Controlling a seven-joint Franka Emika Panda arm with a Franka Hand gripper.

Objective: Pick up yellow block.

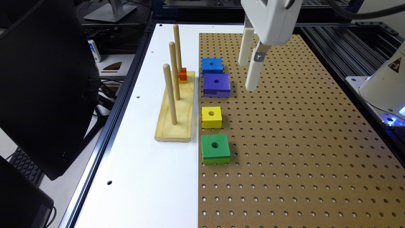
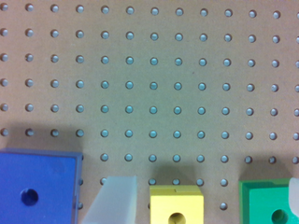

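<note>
Nearest the exterior camera lay bare brown pegboard point(image 1: 300, 164), which covered the exterior view's right part of a white table point(image 1: 142, 177). Four blocks stood in a row along the pegboard's edge next to the white surface. From near to far they were a green block point(image 1: 215, 148) with a lime lower layer, the yellow block point(image 1: 211, 117), a purple block point(image 1: 216, 85) and a blue block point(image 1: 212, 66). Each block showed a round hole in its top face. The yellow block sat flat on the pegboard between the green and purple blocks, apart from both. Beside the row, on the white table, rested a wooden base point(image 1: 177, 114) with three upright pegs point(image 1: 170, 93). A small orange-and-yellow piece point(image 1: 182, 75) sat at the foot of the farthest peg. The gripper point(image 1: 250, 76) hung above the pegboard, to the exterior view's right of the purple block, touching nothing. Its jaws stood spread apart and held nothing. In the wrist view, the yellow block point(image 2: 176, 204) lay between the two white fingers point(image 2: 114, 201), with the green block point(image 2: 268, 200) on one side and the purple block point(image 2: 39, 186), which looked blue there, on the other.
</note>
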